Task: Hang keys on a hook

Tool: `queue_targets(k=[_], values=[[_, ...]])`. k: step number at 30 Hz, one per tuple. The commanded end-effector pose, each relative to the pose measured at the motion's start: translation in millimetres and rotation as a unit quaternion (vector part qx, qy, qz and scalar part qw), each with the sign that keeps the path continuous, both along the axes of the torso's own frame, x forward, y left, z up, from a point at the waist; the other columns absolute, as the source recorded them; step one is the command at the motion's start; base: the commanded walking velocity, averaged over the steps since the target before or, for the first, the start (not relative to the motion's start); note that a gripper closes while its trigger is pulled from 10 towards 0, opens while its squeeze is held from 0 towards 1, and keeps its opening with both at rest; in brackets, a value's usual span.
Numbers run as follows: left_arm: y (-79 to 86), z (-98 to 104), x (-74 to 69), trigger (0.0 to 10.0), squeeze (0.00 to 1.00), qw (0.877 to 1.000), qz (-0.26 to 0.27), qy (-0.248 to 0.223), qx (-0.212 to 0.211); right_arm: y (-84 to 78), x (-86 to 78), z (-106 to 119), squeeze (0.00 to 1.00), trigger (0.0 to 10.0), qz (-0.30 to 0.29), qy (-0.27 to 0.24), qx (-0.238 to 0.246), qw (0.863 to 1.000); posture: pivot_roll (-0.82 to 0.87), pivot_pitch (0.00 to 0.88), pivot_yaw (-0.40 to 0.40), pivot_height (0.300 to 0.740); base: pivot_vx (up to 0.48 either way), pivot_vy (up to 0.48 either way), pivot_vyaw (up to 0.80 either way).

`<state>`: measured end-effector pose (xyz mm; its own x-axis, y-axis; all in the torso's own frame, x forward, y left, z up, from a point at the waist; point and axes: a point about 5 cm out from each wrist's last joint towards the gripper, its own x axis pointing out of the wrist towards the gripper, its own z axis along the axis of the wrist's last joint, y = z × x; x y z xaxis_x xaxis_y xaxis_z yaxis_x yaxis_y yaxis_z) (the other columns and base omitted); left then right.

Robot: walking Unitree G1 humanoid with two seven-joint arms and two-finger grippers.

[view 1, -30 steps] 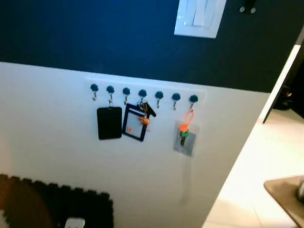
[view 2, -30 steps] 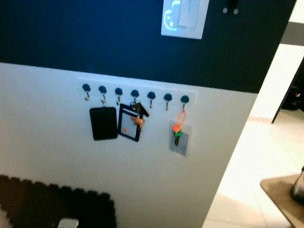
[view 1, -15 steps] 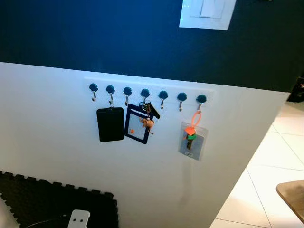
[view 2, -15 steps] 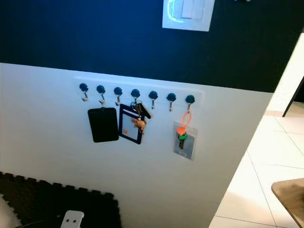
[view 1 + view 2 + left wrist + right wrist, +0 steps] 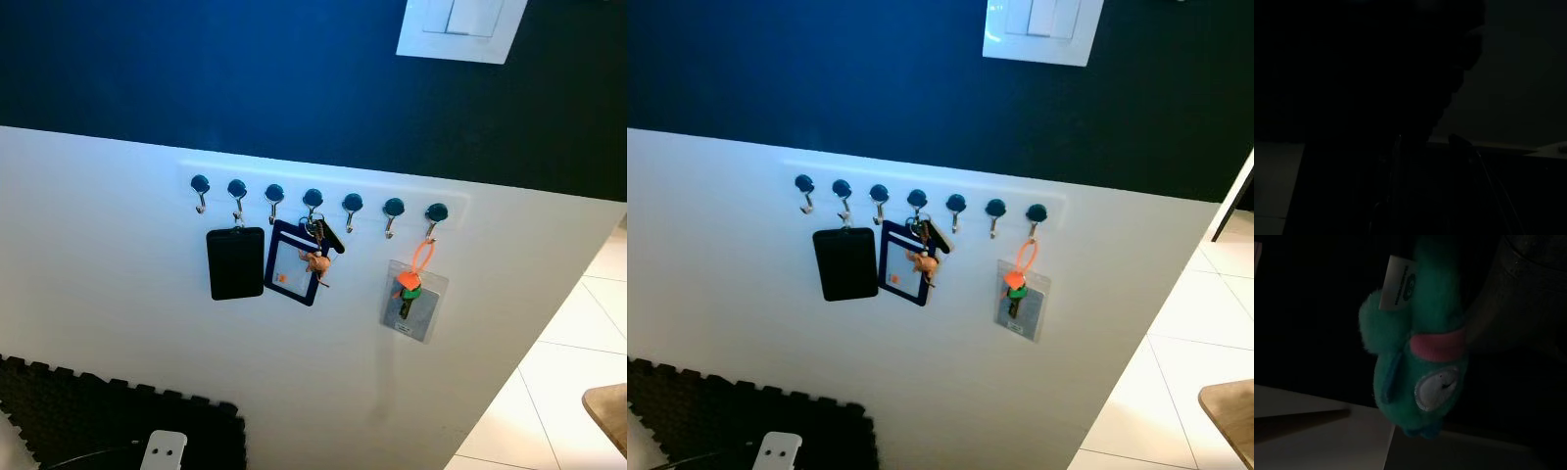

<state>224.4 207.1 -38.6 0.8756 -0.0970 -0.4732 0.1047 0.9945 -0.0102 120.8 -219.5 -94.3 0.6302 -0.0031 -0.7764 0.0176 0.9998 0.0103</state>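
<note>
Head views, wall ahead. I saw a white hook rail (image 5: 323, 188) fixed just under the line where the navy upper wall met the white lower wall, carrying seven blue-capped hooks in a row.

(a) The second hook from the left held a black card holder (image 5: 236, 263).

(b) The fourth hook held a blue badge holder (image 5: 292, 276), with a small bunch of keys and an orange charm (image 5: 318, 257) lying over its upper right corner.

(c) The last hook on the right held a clear pouch (image 5: 415, 299) on an orange loop, with a green-headed key hanging in front of it.

(d) The other four hooks were bare.

A white light switch (image 5: 460, 27) sat higher on the navy wall. A black foam mat (image 5: 118, 426) lay at the foot of the wall, and pale floor tiles (image 5: 568, 382) ran to the right.

Right wrist view. A teal plush toy (image 5: 1422, 357) with a pink band and a white tag hung close in front of the right gripper, in deep shade. I could not tell how that gripper was set, nor whether keys were attached to the toy.

Left wrist view. It was nearly black; I could not tell the left gripper's state.
</note>
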Motion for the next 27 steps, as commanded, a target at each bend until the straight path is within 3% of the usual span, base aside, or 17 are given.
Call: queue_targets(k=[1,27], values=[[-3.7,-5.5,-6.2,10.0,0.0,1.0,-0.01,0.016,-0.001,-3.0,-3.4,-0.8,0.0,10.0,-0.003,0.008,-0.004,1.0,0.04,0.059,-0.035,0.74,0.0,0.251,0.0],[-8.1,-2.7,-2.6,10.0,0.0,1.0,-0.028,0.006,-0.011,-3.3,-0.4,-0.2,0.0,10.0,-0.006,0.007,-0.003,1.0,0.04,0.06,-0.033,0.74,0.0,0.305,0.0]])
